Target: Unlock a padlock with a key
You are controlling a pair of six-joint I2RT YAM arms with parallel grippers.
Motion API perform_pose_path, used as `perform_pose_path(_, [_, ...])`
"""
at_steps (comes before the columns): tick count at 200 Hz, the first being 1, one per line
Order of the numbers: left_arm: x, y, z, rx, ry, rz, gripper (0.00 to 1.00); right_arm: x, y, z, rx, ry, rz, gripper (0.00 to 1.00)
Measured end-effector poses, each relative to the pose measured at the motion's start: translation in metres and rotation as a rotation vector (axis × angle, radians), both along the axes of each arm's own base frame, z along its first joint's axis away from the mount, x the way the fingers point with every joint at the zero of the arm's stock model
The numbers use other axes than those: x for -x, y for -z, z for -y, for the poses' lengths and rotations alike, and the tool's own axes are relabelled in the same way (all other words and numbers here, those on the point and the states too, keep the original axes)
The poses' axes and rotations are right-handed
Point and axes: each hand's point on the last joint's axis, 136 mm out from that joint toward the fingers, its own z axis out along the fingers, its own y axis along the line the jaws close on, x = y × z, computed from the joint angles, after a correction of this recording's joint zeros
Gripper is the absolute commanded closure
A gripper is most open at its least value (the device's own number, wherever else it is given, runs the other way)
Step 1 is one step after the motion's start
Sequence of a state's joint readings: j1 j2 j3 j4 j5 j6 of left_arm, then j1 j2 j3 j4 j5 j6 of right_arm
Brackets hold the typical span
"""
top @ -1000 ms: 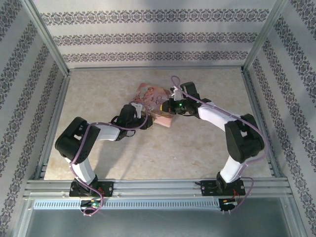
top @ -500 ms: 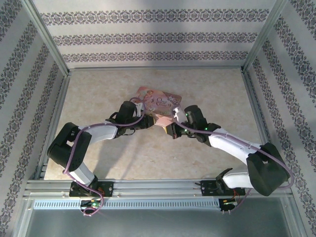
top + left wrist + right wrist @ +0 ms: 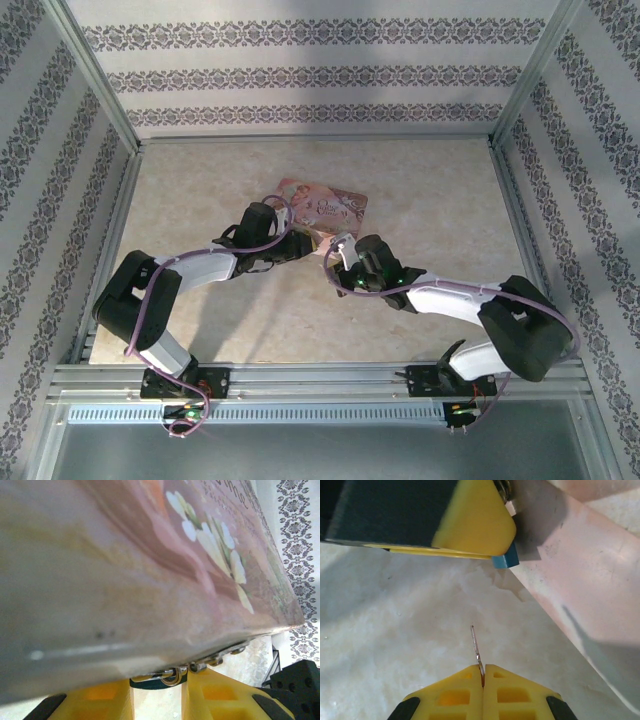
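left jaws: gripping padlock (image 3: 505, 560), mostly hidden | right jaws: pinching key (image 3: 475, 645), base hidden

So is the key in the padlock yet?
Out: the key sticks from the shut right claw, tabletop showing between it and the padlock.

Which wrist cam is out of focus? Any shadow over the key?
Left wrist: the pink box is so close it blurs. Right wrist: the key is sharp against the pale table; shadow lies on the box, not the key. Top: uneven light.
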State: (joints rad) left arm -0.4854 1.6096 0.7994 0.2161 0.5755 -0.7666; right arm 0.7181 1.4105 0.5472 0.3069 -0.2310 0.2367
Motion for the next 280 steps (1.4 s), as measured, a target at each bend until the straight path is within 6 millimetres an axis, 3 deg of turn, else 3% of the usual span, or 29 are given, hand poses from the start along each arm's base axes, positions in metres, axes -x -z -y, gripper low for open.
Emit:
perform_pose_path(152, [0.001,-0.015,0.001,0.02,-0.012,-0.023,0.75,-0.03,-0.006,-0.004,-0.045,0.05,0.148,1.0])
perform_pose_path(280, [-0.001,-0.018,0.002,0.03,-0.019,-0.031,0.75,-0.036,-0.009,-0.007,-0.074,0.053,0.172,1.0])
